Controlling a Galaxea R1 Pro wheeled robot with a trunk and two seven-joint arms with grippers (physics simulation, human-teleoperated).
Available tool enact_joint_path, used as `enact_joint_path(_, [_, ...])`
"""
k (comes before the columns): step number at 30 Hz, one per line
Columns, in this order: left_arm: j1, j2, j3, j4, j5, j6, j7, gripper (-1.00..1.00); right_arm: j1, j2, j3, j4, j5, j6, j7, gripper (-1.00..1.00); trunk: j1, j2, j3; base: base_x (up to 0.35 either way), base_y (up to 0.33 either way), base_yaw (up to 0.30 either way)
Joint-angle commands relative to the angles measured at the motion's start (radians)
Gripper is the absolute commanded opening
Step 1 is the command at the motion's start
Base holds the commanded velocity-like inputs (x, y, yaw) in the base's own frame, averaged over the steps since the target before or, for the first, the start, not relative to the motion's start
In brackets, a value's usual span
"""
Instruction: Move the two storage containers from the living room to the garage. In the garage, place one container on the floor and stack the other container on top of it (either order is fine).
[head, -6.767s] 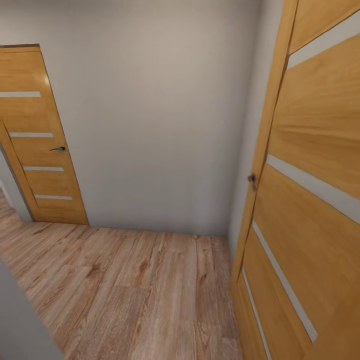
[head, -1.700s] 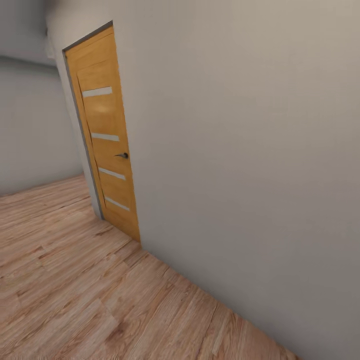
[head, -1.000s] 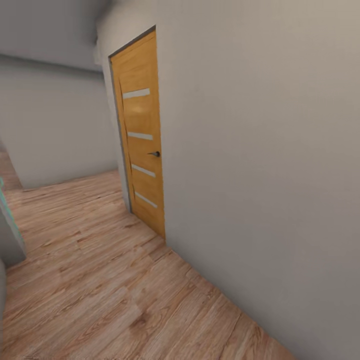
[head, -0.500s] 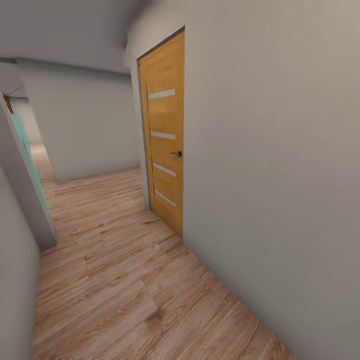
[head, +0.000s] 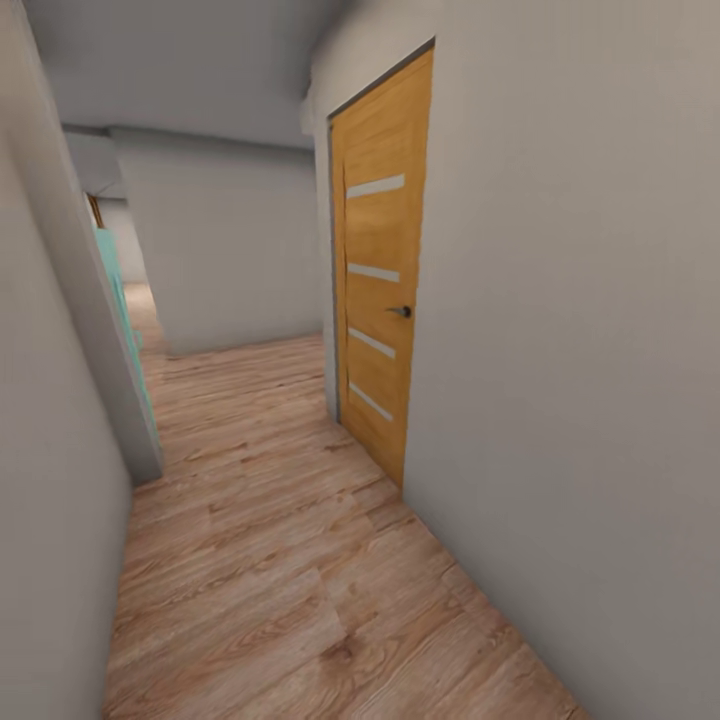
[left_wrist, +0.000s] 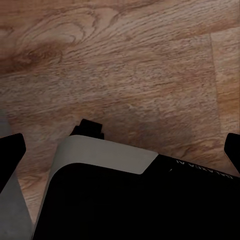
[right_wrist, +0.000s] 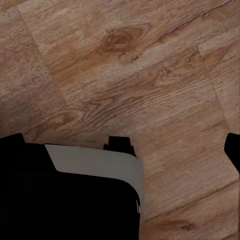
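- Since the earlier pictures the head camera has swung to the left: the whole view has shifted, and what was a blank wall and a door seen at an angle is now a look straight down a corridor. The things themselves have not moved.
- A wooden door stands shut in the right-hand wall, orange-brown and smooth, with four pale horizontal strips and a small dark lever handle.
- The floor is light wood plank with clear grain and knots; it runs down the corridor towards a plain pale wall at the far end.
- At the left a grey wall edge juts out, with a strip of turquoise behind it; I cannot tell what that is.
- The left gripper and the right gripper hang pointing down at the planks, above the robot's black and grey base, probably tucked in for driving.
- Dark fingertips show at the far sides of each wrist view, so both pairs of jaws stand spread wide, with nothing between them.
- The containers are not in these pictures; the robot seems to be under way, with no container yet carried.
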Motion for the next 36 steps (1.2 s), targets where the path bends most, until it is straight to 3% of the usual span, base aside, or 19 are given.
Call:
enact_joint_path(1, [-0.001,0.0,-0.008,0.001,0.007,-0.002,0.002,1.0,-0.001,0.0,0.009,0.003,-0.009,-0.006,-0.001,1.0,0.001,-0.001,-0.001,0.32,0.0,0.274])
enact_joint_path(30, [-0.001,-0.002,-0.007,0.001,0.007,0.002,0.003,1.0,-0.001,0.0,0.011,0.003,-0.009,-0.006,-0.001,1.0,0.001,-0.001,-0.001,0.321,0.0,0.27])
enact_joint_path(36, [-0.001,-0.002,-0.007,0.001,0.007,0.002,0.003,1.0,-0.001,0.0,0.012,0.003,-0.008,-0.008,-0.001,1.0,0.001,-0.001,-0.001,0.321,0.0,0.117])
